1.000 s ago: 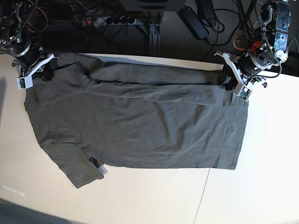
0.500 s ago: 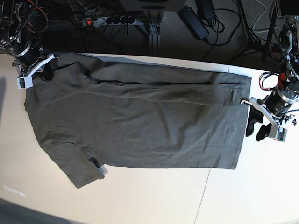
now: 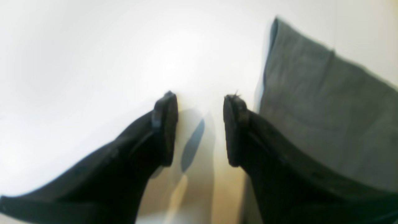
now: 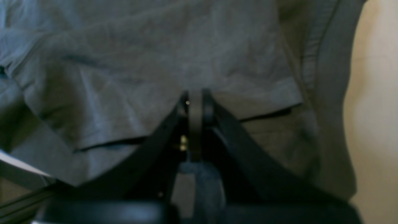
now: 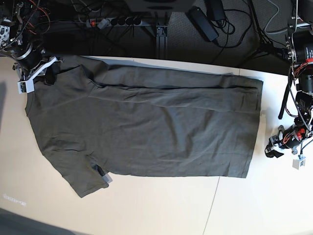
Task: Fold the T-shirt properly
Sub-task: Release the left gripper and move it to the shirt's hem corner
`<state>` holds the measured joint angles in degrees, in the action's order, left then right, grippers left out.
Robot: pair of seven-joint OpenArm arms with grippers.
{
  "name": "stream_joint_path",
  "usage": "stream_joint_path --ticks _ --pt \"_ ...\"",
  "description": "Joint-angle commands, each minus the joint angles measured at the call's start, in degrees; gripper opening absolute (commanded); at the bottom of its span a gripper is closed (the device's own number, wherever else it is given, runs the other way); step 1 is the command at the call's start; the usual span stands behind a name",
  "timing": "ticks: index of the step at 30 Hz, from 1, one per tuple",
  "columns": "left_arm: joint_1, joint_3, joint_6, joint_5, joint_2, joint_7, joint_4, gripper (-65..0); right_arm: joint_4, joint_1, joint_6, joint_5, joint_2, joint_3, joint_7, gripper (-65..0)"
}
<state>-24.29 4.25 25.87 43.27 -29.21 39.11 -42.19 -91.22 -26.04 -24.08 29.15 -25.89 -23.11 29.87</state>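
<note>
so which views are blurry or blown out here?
Left wrist: soft focus, white table blown out, the open left gripper and dark grey-olive cotton T-shirt smeared. Right wrist: dim, bluish, soft. Base: sharp, evenly lit, dark beyond the table.

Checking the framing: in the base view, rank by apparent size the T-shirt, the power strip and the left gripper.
1. T-shirt, by far the largest.
2. Power strip.
3. Left gripper, slightly smaller; close to the strip, so that order is unsure.
</note>
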Motion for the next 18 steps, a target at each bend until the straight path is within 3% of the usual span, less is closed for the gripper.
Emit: stream_joint_path --ticks 1,10,18 --pt "-1.9 0.2 1.8 0.6 -0.6 0.2 0.7 -37.0 -0.5 -0.2 -2.9 0.2 -1.0 -0.5 0.0 -65.0" --pt "-5.1 0.2 2.2 0.5 4.5 3.2 2.5 -37.0 -0.5 -0.2 -2.9 0.4 -1.0 -0.5 0.5 -65.0" --pt "-5.2 0.2 2.2 -1.4 8.2 1.5 2.5 -37.1 -0.5 -0.2 -2.9 0.5 -1.0 -0.5 1.9 -65.0"
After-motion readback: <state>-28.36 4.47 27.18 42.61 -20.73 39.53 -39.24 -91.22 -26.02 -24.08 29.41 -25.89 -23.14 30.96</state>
